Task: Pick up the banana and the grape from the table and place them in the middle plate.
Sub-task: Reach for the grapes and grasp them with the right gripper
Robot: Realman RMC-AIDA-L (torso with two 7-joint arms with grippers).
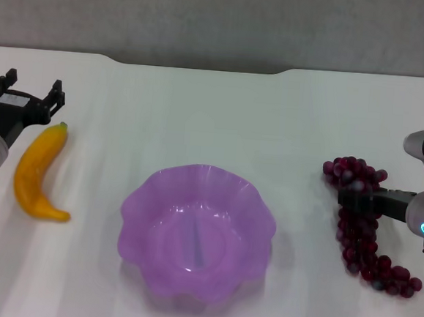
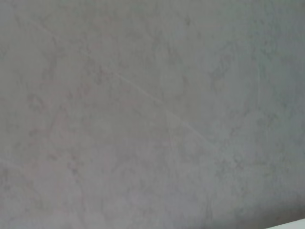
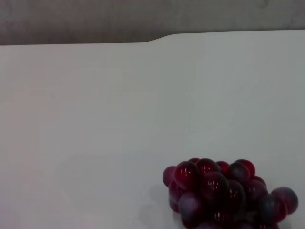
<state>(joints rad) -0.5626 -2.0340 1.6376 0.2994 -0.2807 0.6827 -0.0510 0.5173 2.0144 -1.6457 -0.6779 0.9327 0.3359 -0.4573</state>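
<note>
From the head camera I am looking down on the white table [image 1: 223, 115], where the purple scalloped plate [image 1: 157, 198] is sitting near the front, between the two fruits. The banana [image 1: 40, 171] is lying on the table to the left of the plate, well apart from it, its green tip pointing toward the far side. My left gripper [image 1: 32, 93] is hanging just beyond that tip with its two fingers spread apart and nothing between them. On the right, the grape [image 1: 365, 222] bunch is stretching across the table, apart from the plate. My right gripper [image 1: 359, 201] is reaching in over the middle of the bunch, and I cannot tell whether its fingers are parted or clamped.

The left wrist camera is showing me only a mottled grey surface [image 2: 143, 109].

The right wrist camera is showing the grape [image 3: 224, 193] bunch lying on the white table [image 3: 119, 119], with the notch in the far edge beyond it.
</note>
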